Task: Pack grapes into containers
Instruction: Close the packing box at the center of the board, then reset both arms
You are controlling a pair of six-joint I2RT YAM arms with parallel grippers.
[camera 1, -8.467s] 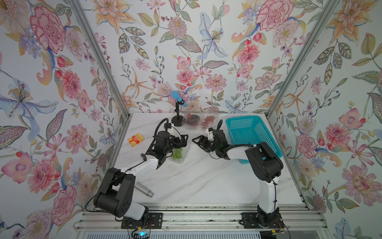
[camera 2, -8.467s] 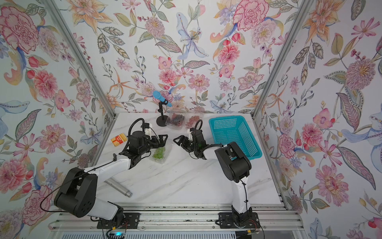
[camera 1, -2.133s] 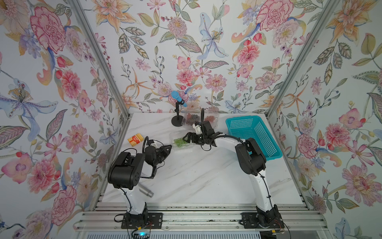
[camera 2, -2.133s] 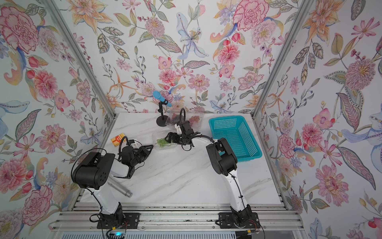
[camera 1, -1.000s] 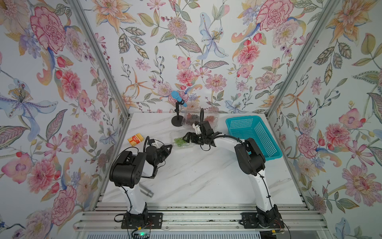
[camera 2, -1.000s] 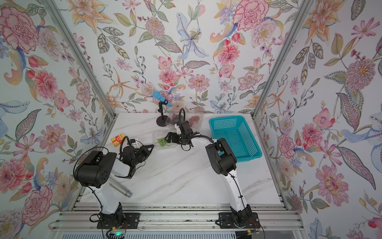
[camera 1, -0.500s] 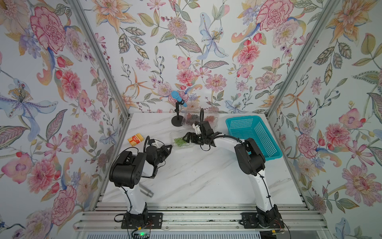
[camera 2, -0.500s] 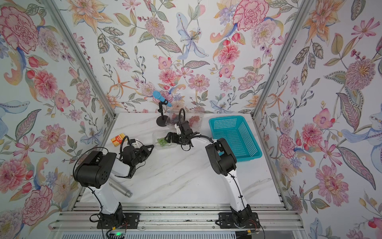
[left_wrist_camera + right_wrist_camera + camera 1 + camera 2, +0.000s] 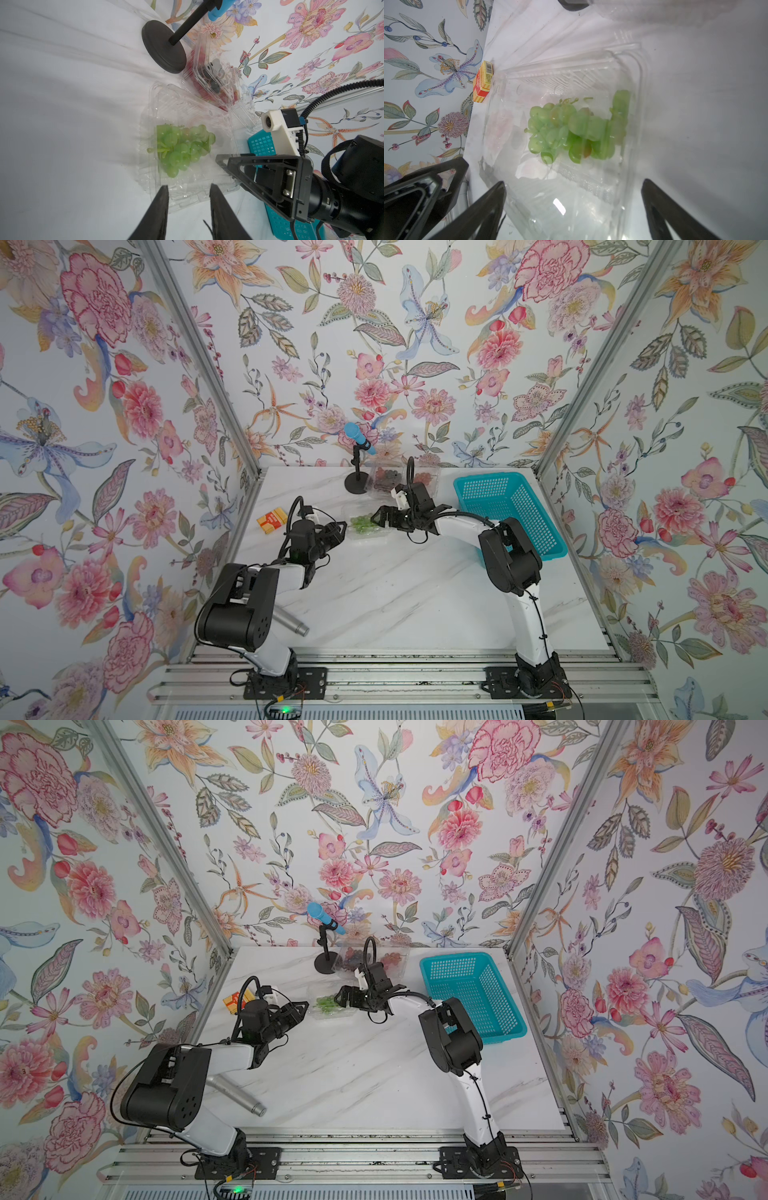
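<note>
Green grapes lie inside a clear container on the table's far middle. My right gripper is open wide, its fingers straddling one end of that container. My left gripper is open by a narrow gap at the opposite edge, holding nothing. Two more containers stand by the back wall, one with dark grapes and one with red grapes.
A teal basket stands at the right. A black microphone stand is just left of the back containers. A yellow-red box lies at the left edge, and a metal cylinder lies near the left arm's base.
Since the oldest frames the green-grape container has shifted toward the back with the right gripper, and the left arm has drawn back. Over the last second both armsrose or shifted slightly.
</note>
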